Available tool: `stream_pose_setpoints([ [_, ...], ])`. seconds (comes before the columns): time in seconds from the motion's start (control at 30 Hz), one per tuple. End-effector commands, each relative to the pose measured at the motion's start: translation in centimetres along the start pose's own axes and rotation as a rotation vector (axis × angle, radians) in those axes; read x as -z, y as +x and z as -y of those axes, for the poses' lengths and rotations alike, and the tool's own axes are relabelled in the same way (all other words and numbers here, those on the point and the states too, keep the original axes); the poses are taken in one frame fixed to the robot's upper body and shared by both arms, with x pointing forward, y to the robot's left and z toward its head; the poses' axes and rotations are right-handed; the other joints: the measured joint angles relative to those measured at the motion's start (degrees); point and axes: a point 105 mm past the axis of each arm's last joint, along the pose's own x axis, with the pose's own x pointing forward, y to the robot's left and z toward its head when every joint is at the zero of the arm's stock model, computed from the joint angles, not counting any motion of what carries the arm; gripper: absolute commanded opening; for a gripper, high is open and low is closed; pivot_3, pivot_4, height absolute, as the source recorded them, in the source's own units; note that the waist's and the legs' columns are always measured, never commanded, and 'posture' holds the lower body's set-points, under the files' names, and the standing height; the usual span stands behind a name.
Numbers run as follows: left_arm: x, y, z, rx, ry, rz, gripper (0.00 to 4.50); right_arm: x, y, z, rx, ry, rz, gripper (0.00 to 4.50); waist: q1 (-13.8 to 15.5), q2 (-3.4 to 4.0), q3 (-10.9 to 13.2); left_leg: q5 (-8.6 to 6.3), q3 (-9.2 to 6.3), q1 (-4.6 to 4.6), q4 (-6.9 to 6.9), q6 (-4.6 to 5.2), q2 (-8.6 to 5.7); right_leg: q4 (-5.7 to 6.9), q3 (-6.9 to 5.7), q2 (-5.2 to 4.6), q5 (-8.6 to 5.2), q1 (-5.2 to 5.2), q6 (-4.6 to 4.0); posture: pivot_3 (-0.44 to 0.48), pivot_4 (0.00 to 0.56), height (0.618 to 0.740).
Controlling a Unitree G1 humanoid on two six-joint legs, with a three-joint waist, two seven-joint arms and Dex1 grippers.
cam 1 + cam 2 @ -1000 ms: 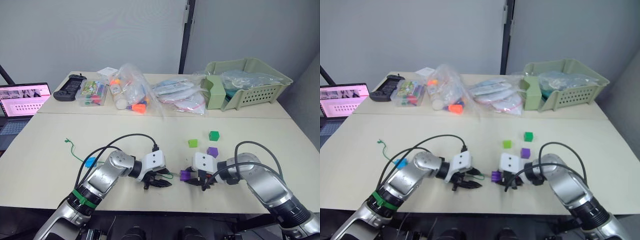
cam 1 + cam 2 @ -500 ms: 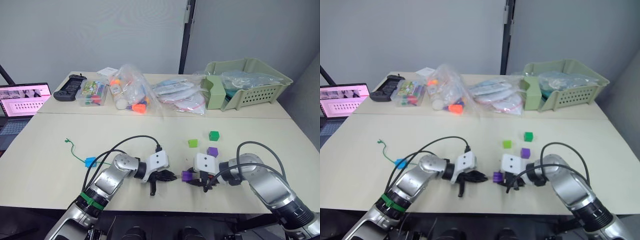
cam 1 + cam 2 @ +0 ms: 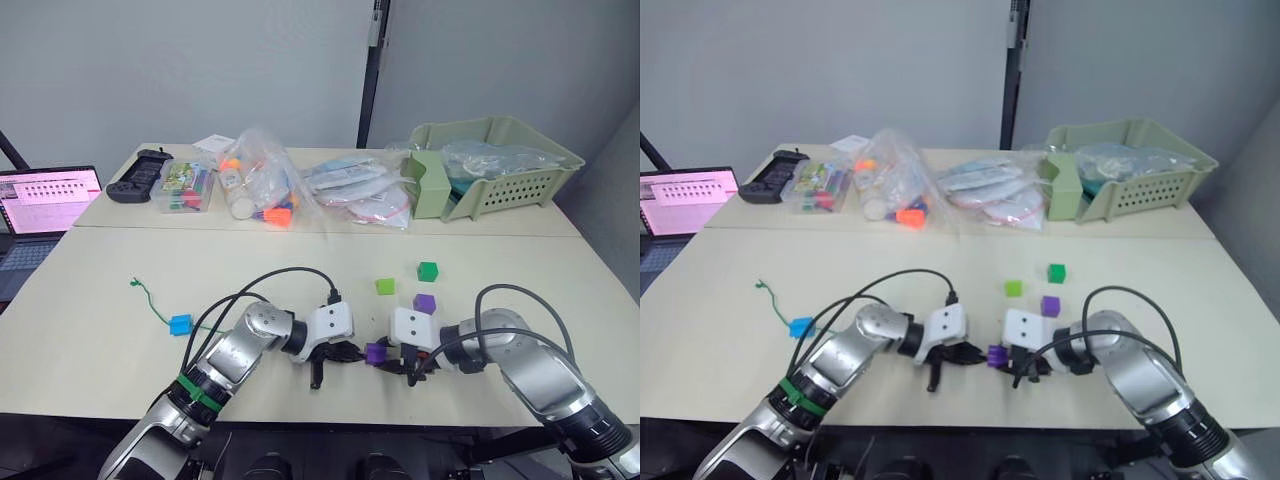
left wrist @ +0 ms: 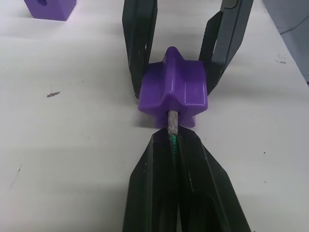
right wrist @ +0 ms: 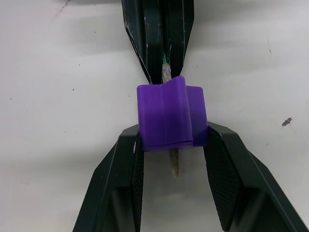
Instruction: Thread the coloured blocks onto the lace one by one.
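Far to the left on the tabletop (image 3: 90,345), the knotted tail of the lace (image 3: 150,302) lies slack, running through the blue block (image 3: 180,324), already strung on it, and on toward the left gripper (image 3: 345,352). That cord looks limp and light, so it can only be steered by its stiff pale tip (image 4: 172,121), and the left jaws are pinched shut on it just behind that tip, which seems the right hold. The tip has entered the hole of a purple block (image 3: 376,352) and pokes out on the far side in the right wrist view. The block looks like hard, smooth plastic, light and liable to twist, and the right gripper (image 3: 395,360) clamps it by two opposite side faces, leaving both hole mouths free. Next the emerging tip would probably need a fresh hold beyond the block. The tabletop's near edge is close below both grippers, while bare room lies to either side. Just beyond the right gripper, close together, sit the light green block (image 3: 385,286), the second purple block (image 3: 425,303) and the dark green block (image 3: 428,271).
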Motion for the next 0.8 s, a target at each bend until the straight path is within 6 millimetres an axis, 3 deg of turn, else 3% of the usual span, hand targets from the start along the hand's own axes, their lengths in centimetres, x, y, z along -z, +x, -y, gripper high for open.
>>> stream_pose_setpoints([
  [0.03, -1.5, 1.4, 0.1, 0.013, 0.055, 0.026, 0.00, -0.9, 0.0, -0.6, -0.019, -0.020, 0.033, 1.32, 0.20, 0.00, 0.00, 0.00, 0.01, 0.00, 0.02, 0.00, 0.00, -0.02, 0.00, 0.00, 0.00, 0.02, 0.00, 0.000, 0.150, 0.740],
  [0.2, -1.2, 1.3, -0.3, -0.013, 0.048, 0.023, 0.00, -1.0, 0.1, -0.7, -0.019, -0.019, 0.034, 1.32, 0.35, 0.00, 0.00, 0.00, 0.09, 0.04, 0.05, 0.00, -0.01, -0.01, 0.00, 0.00, 0.00, 0.06, 0.00, 0.000, 0.150, 0.740],
  [0.5, -0.8, -1.7, -0.9, -0.037, 0.017, 0.016, 2.86, -0.6, 0.0, -0.8, -0.018, -0.014, 0.026, 1.32, -0.29, 0.00, 0.00, 0.00, 0.03, 0.02, 0.03, 0.00, 0.02, 0.04, 0.00, 0.03, 0.00, -0.01, 0.00, 0.000, 0.150, 0.740],
  [0.63, -0.4, -2.9, -0.8, -0.054, 0.005, 0.022, 2.87, -0.6, -0.1, -0.7, -0.016, -0.015, 0.024, 1.32, -0.42, 0.00, 0.00, 0.00, -0.07, 0.04, -0.04, 0.00, 0.05, 0.06, 0.01, 0.03, 0.00, -0.06, 0.00, 0.000, 0.150, 0.740],
  [0.8, -0.3, -2.9, -0.4, -0.045, -0.008, 0.038, 2.87, -0.6, 0.0, -0.6, -0.017, -0.018, 0.024, 1.32, -0.34, 0.00, 0.00, 0.00, -0.08, 0.03, -0.02, 0.00, 0.04, 0.03, 0.01, 0.01, 0.00, -0.03, 0.00, 0.000, 0.150, 0.740],
])
